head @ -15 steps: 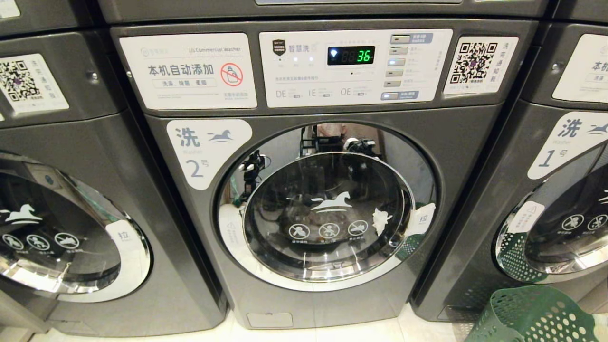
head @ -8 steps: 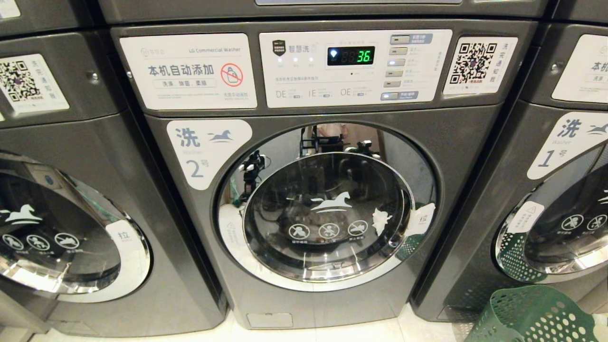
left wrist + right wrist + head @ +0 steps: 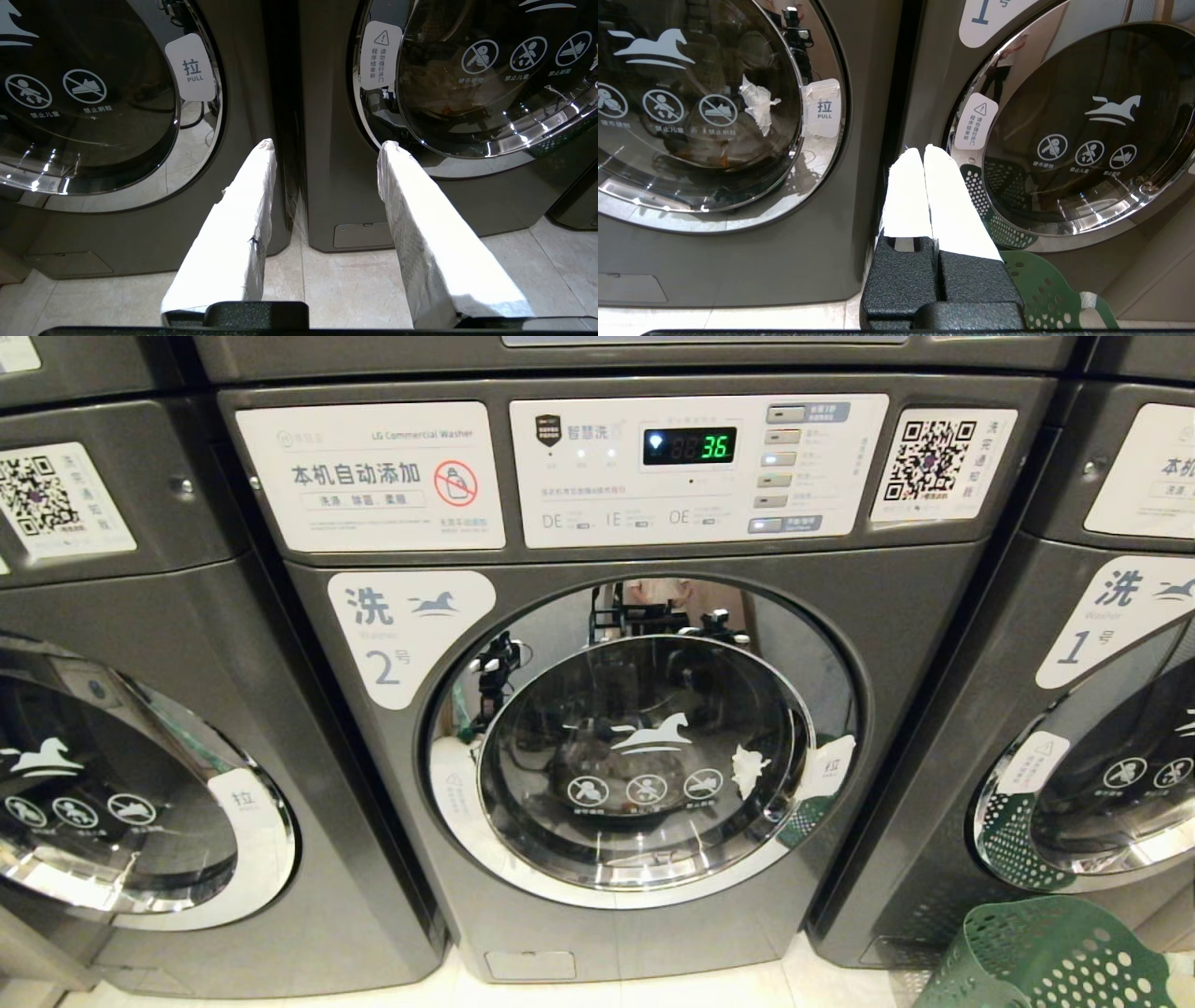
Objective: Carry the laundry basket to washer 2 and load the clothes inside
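Observation:
Washer 2 (image 3: 896, 616) fills the middle of the head view, with its round glass door (image 3: 644, 747) closed and a torn white sticker (image 3: 747, 770) on it. Behind the glass, pale and orange fabric shows dimly (image 3: 441, 100); these may be the clothes. The green laundry basket (image 3: 1055, 957) stands on the floor at the lower right, before washer 1; what it holds does not show. My left gripper (image 3: 327, 143) hangs open and empty, low before the seam left of washer 2 (image 3: 336, 163). My right gripper (image 3: 924, 148) is shut on nothing, just left of the basket rim (image 3: 1041, 289).
Washer 1 (image 3: 1102, 616) stands to the right with its door closed. A like grey washer (image 3: 140, 616) with no number stands to the left. Pale floor tiles (image 3: 350, 280) run along the machines' feet. Washer 2's display (image 3: 714, 446) reads 36.
In the reflection on washer 2's door, my right arm has shifted slightly to the right. The washers, the door and the basket stay as they were.

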Tool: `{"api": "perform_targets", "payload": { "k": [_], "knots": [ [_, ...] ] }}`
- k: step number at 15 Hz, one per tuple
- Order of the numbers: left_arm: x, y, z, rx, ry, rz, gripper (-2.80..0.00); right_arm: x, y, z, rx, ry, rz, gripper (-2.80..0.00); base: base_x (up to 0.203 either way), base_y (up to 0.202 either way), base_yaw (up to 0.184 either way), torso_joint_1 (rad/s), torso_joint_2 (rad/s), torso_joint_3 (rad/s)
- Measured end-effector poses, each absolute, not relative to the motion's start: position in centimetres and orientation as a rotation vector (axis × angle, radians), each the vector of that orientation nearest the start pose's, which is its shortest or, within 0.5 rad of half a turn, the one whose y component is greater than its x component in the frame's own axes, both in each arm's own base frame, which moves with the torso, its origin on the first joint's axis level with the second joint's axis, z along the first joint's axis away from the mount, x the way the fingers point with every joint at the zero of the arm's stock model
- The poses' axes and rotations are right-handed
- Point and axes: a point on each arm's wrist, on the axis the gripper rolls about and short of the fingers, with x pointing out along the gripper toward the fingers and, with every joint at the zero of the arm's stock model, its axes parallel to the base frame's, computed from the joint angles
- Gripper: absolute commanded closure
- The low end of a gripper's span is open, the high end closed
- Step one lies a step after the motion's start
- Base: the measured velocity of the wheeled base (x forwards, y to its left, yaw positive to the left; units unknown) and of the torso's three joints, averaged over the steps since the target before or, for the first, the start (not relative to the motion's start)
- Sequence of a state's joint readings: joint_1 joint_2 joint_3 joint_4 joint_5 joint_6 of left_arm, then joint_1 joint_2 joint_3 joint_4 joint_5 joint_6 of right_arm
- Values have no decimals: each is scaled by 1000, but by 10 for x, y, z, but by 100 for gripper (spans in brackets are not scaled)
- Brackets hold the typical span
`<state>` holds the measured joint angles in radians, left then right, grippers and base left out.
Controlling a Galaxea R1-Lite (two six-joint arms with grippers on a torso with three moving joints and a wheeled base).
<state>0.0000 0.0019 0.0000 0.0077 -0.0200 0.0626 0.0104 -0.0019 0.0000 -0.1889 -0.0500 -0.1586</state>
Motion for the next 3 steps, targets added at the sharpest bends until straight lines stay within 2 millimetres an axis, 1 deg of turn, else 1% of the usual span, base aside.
{"api": "perform_targets", "payload": {
  "k": [3],
  "knots": [
    [-23,0,75,62,9,-20,0,-25,-1,94,-152,-186,-51,0,0,0,0,0,0,0]
  ]
}}
